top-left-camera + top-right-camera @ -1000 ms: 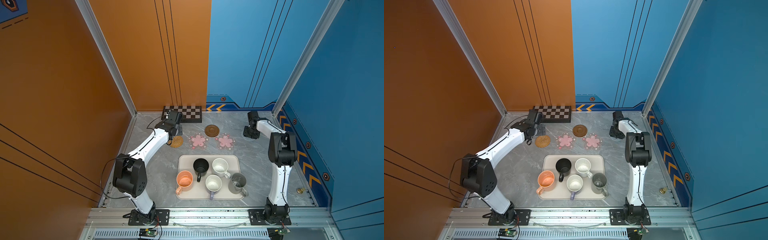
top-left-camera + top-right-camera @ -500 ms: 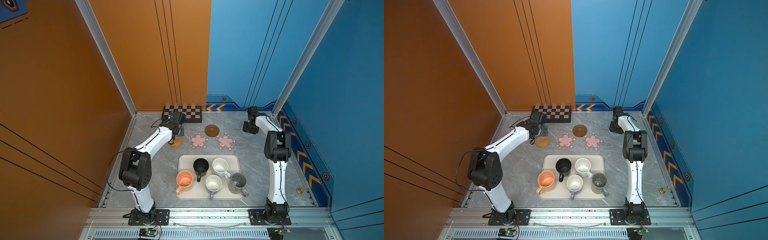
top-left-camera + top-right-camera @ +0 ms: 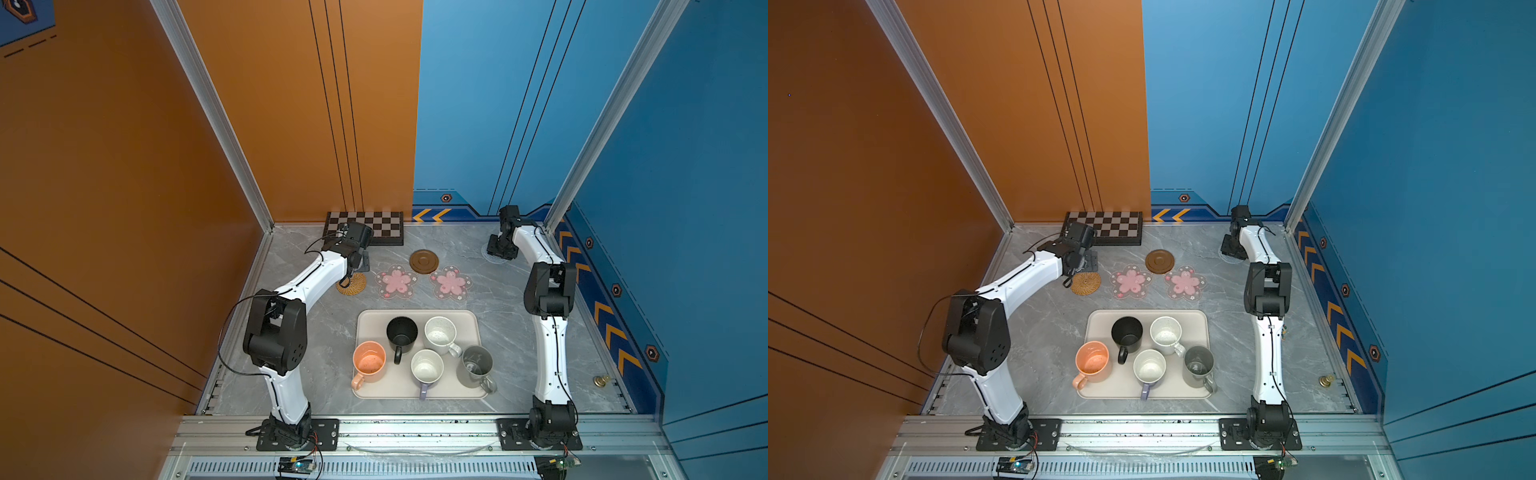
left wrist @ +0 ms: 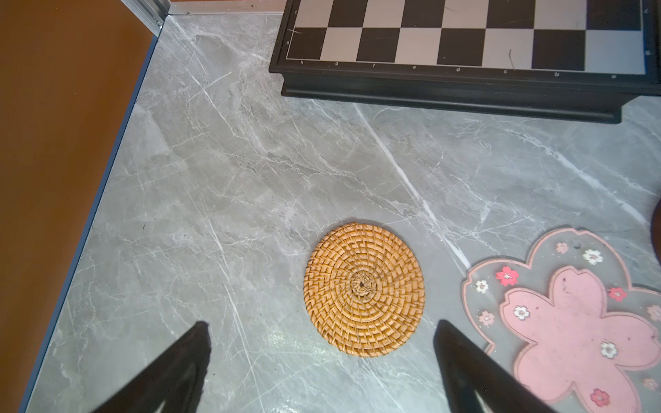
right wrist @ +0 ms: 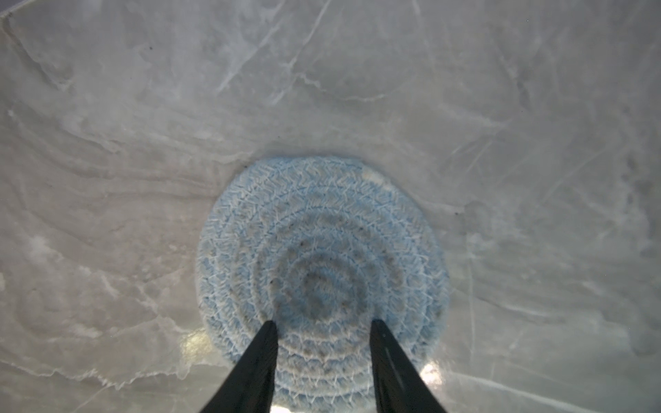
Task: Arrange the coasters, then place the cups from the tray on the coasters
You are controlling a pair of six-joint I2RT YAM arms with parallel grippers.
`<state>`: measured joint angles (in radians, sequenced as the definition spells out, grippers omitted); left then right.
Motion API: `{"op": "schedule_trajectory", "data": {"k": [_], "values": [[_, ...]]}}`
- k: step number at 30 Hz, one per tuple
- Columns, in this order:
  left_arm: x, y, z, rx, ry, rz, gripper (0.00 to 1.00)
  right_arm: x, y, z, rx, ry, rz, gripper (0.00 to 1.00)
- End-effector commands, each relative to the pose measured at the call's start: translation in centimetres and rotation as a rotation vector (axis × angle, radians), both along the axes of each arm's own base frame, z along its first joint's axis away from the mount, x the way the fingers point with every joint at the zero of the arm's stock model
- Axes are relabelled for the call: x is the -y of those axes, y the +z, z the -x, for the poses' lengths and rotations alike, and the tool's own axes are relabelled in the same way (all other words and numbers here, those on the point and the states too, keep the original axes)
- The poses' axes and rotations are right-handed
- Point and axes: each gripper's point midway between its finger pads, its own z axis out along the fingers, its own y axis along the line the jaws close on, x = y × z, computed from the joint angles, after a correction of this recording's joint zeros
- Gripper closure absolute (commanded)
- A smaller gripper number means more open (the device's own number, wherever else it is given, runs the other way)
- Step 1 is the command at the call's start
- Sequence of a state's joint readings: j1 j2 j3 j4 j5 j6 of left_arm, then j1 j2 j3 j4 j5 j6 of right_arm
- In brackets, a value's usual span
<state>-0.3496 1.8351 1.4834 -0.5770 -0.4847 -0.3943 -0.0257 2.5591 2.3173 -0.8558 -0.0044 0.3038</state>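
l gripper (image 4: 322,323) is hovering w/ fingers spread wide, nothing between them, tips flanking the near edge of the rattan coaster (image 4: 364,289), which is lying flat beside a pink blossom coaster (image 4: 572,321) & near the chessboard (image 4: 465,35). r gripper (image 5: 323,322) is hanging over the grey-blue coaster (image 5: 322,232), fingers partly apart, pinching nothing; can't tell if tips are touching it. brown wooden coaster (image 3: 424,261) is lying just beyond the 2 pink ones. all 5 mugs are standing on the tray (image 3: 374,392).

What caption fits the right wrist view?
Open right gripper over the grey-blue woven coaster on the marble table.
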Motion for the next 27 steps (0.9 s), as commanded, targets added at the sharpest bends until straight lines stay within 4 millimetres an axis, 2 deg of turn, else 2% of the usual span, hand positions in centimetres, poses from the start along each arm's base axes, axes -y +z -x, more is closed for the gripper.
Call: {"op": "schedule_trajectory", "data": {"k": [1,5,14,20,27], "values": [[0.6,-0.6,0.4,-0.025,-0.002,0.013,0.02,-0.2,-2.9,1.0,-0.08,0.02,-0.037,0.55],[0.5,-0.6,0.6,-0.024,0.0,0.002,0.02,-0.3,-3.2,0.2,-0.064,0.016,-0.076,0.55],[0.4,-0.5,0.5,-0.018,0.013,-0.003,0.02,0.8,-4.0,-0.9,-0.042,-0.046,-0.106,0.56],[-0.4,0.4,0.4,0.022,0.063,-0.035,0.02,0.8,-4.2,-1.5,-0.029,-0.042,-0.133,0.56],[0.1,0.3,-0.1,0.025,0.059,-0.022,0.02,0.8,-4.1,-2.3,0.002,-0.044,-0.136,0.56]]}}
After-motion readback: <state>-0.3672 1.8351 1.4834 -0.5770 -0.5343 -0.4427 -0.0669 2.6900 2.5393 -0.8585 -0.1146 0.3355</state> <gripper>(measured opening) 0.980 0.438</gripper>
